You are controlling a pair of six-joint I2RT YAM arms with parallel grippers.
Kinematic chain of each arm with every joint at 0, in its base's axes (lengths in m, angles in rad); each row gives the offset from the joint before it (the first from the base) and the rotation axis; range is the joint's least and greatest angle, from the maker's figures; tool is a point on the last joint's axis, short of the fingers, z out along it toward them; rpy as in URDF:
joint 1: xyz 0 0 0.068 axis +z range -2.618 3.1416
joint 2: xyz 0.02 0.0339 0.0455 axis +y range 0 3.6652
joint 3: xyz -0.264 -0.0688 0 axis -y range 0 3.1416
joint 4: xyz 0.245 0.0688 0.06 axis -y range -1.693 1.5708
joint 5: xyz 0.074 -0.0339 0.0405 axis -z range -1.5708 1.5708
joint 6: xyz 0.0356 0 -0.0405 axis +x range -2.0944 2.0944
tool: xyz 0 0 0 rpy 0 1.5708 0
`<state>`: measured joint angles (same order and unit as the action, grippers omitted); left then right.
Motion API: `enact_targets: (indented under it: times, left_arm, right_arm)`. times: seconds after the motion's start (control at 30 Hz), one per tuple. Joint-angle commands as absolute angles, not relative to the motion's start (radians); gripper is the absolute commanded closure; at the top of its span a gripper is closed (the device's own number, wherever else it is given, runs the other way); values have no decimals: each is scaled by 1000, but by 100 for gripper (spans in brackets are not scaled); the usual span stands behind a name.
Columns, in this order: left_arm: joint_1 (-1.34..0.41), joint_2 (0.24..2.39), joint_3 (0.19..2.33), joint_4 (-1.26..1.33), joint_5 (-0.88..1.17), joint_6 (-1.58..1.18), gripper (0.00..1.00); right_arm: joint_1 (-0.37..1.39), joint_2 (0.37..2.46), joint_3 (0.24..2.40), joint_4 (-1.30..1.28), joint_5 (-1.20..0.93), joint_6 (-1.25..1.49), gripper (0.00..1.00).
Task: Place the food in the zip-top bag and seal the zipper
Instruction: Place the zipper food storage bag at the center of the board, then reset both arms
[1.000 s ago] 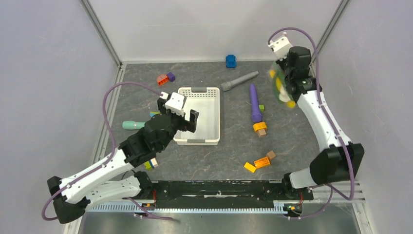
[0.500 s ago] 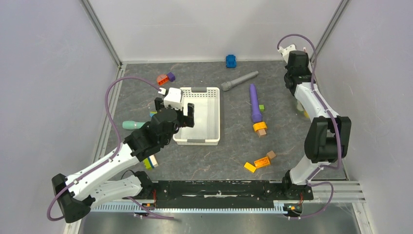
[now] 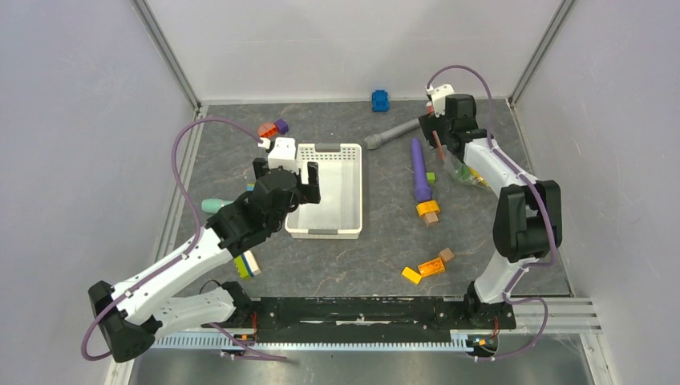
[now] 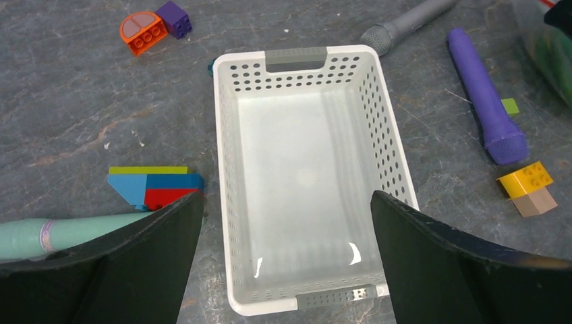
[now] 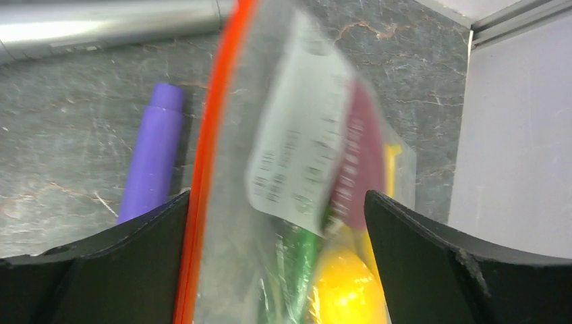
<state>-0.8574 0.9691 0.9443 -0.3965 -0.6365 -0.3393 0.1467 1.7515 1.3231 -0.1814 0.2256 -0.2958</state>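
Note:
The zip-top bag (image 3: 465, 170) lies right of the long purple cylinder, and its mouth end reaches up toward my right gripper (image 3: 443, 132). In the right wrist view the bag (image 5: 297, 223) sits between the wide-apart jaws of my right gripper (image 5: 278, 202). The orange-red zipper (image 5: 209, 169) runs close to the left finger. Inside the bag is the food: a yellow piece (image 5: 347, 290), a green one (image 5: 300, 263) and a purple-red one (image 5: 364, 155). My left gripper (image 4: 284, 199) hangs open over the empty white basket (image 4: 229, 175).
The purple cylinder (image 3: 419, 170) and a grey one (image 3: 394, 132) lie between the basket and the bag. Building blocks sit at the front (image 3: 425, 269) and back left (image 3: 273, 128). There is a blue toy (image 3: 380, 100) at the back and a teal cylinder (image 3: 218, 205) by the left arm. The enclosure walls are close on the right.
The right arm swung from high by the right wall down and leftward with the bag. Its jaws went from shut to wide open. The left arm edged forward over the basket.

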Motion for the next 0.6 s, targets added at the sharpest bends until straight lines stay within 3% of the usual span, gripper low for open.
enact_targets:
  times: [0.0,0.2,0.57]
  left_arm:
    - [-822,1008,1016,-464,-672,-449,0]
    - [-725,1062,1055,-532,-619,-511,0]
    - [-585,1076,1112,-718,-698,-641,0]
  right_arm:
    - [131,1637,1341,-158,176,-150,2]
    - [100,1445,1221,-171,292,-3,2]
    - [87,998,849,-178,686,168,2]
